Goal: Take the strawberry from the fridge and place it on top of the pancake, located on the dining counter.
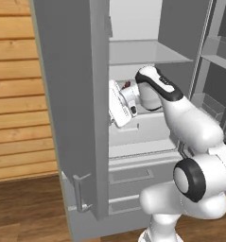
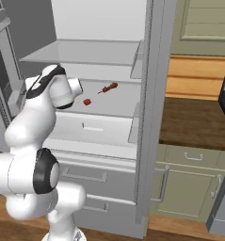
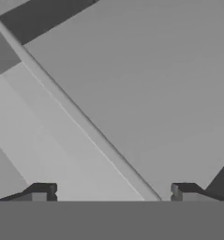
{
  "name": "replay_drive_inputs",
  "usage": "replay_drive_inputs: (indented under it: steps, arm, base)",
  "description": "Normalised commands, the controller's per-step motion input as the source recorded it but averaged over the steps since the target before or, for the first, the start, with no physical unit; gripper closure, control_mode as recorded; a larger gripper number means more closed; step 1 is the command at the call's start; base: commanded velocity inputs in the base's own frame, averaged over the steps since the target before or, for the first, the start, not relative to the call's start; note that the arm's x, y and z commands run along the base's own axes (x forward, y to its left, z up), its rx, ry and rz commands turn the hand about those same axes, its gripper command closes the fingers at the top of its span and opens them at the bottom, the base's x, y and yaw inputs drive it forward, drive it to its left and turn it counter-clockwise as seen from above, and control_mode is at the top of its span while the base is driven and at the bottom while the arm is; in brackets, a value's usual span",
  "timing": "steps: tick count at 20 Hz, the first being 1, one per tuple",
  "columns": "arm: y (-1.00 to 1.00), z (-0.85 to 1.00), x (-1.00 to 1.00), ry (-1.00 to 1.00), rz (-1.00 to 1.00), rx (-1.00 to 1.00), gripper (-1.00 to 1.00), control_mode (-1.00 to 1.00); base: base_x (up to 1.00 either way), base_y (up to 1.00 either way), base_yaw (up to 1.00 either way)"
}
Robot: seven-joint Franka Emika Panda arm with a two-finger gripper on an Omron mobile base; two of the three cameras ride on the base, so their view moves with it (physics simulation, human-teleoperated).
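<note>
The fridge (image 1: pixel 72 94) stands with both doors open, and my arm reaches into its white interior. In the right base view a small red strawberry (image 2: pixel 87 101) lies on the middle shelf (image 2: pixel 121 101), just right of my wrist. My white hand (image 1: pixel 120 105) hangs over that shelf, close to the edge of the left door. In the hand view my gripper (image 3: pixel 112 194) is open, its fingertips (image 3: pixel 41 192) wide apart with nothing between them, facing bare grey fridge surfaces. The pancake and the dining counter are out of view.
A reddish-brown skewer-like item (image 2: pixel 109 88) lies farther back on the same shelf. An upper shelf (image 1: pixel 147 53) is overhead and drawers (image 2: pixel 85 176) are below. Door bins (image 1: pixel 218 52) line the right door. Pale green cabinets (image 2: pixel 189 164) stand to the right.
</note>
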Motion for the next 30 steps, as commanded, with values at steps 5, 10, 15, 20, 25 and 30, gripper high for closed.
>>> replay_drive_inputs:
  steps: [5, 10, 15, 20, 25, 30]
  arm:
    - [0.86, -0.04, -0.23, 0.00, 0.00, 0.00, -1.00, -1.00]
    - [0.62, 0.00, 0.00, 0.00, 0.00, -0.02, -1.00, -1.00]
    - [0.03, 0.01, -0.08, 0.00, 0.00, -0.02, -1.00, -1.00]
    - [-0.65, -0.02, -0.01, 0.00, -0.03, -0.12, -1.00, -1.00]
    - [-0.99, -0.32, -0.03, -0.08, 0.00, -0.56, -1.00, -1.00]
    - [-1.00, -0.51, -0.26, -0.02, 0.15, -0.88, -1.00, -1.00]
  base:
    - [0.00, 0.00, 0.00]
    - [0.00, 0.00, 0.00]
    - [0.00, 0.00, 0.00]
    - [0.00, 0.00, 0.00]
    - [0.00, 0.00, 0.00]
    - [0.00, 0.00, 0.00]
